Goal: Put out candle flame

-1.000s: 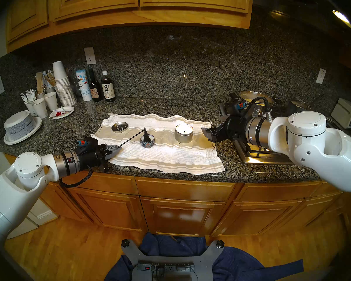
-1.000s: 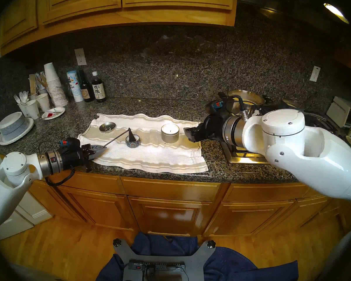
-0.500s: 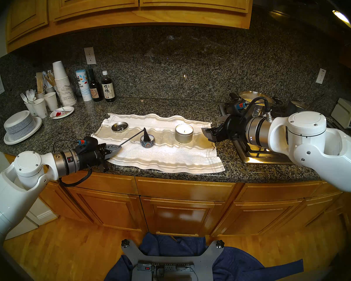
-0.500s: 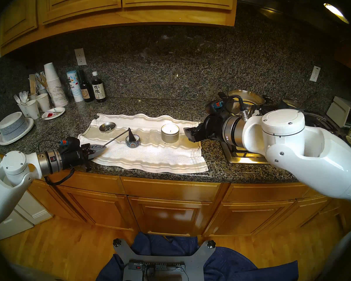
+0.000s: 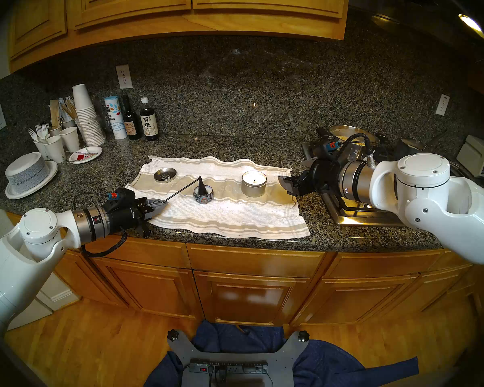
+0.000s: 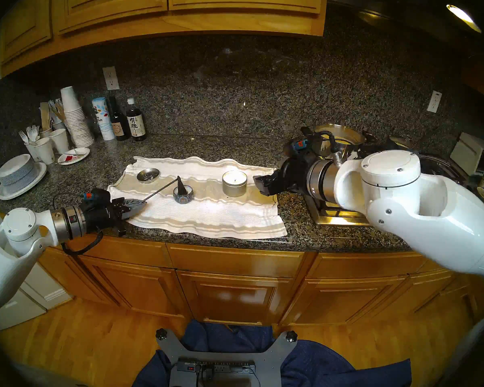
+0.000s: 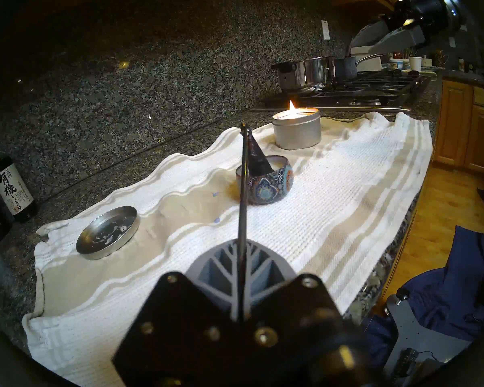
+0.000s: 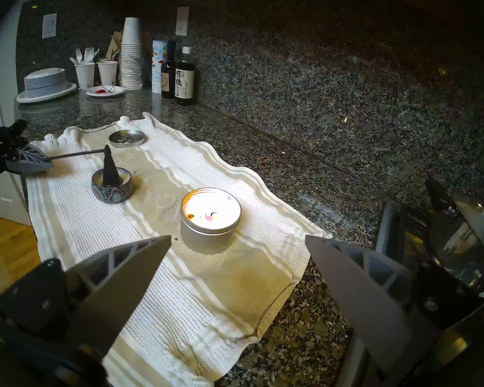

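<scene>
Two tools: left tool [image 5: 157, 206] pinches snuffer [image 5: 200, 186] over patterned candle [image 5: 203, 196]; right tool [image 8: 236, 245] spread.

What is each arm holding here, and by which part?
The left gripper is shut on the candle snuffer, gripping the near end of its thin rod; the cone sits in the patterned tin. The right gripper is open, holding nothing.

The kitchen is dim and warm-toned, lit by a lamp [image 5: 472, 24] at upper right and by the flame [image 7: 292, 105], which glares white over the wax in the right wrist view. Every view bows at its edges inside a dark fisheye rim. Near parts blur: the left gripper [image 7: 242, 269] mount and the right wrist view's bottom corners.
</scene>
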Tool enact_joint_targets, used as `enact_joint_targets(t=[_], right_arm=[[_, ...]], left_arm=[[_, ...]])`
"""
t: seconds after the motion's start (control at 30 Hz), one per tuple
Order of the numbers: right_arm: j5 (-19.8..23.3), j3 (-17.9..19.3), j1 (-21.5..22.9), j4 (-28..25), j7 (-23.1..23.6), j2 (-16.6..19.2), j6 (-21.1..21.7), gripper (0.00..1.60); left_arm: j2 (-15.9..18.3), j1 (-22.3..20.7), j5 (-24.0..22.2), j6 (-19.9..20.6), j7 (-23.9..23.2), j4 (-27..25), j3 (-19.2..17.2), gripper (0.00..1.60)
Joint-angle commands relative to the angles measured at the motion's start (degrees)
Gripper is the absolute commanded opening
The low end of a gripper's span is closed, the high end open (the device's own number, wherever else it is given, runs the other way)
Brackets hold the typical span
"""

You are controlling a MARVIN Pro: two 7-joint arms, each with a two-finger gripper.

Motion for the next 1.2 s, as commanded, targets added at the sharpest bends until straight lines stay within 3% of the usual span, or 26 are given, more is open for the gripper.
enact_joint_targets(t=[0.0, 0.5, 1.17], right_arm=[[0.0, 1.4, 1.4, 0.0, 0.1, 0.1, -0.4, 1.6], [0.0, 1.4, 1.4, 0.0, 0.1, 0.1, -0.4, 1.6], [-0.1, 1.4, 1.4, -0.1, 0.0, 0.0, -0.4, 1.6]], left_arm=[[-0.4, -1.7, -1.0, -1.1, 0.4, -1.4, -1.9, 0.0], [-0.6, -2.4, -2.4, -0.9, 0.0, -2.9, -3.8, 0.0], [0.4, -12.6, -2.9, 1.1, 3.7, -2.9, 5.6, 0.0]])
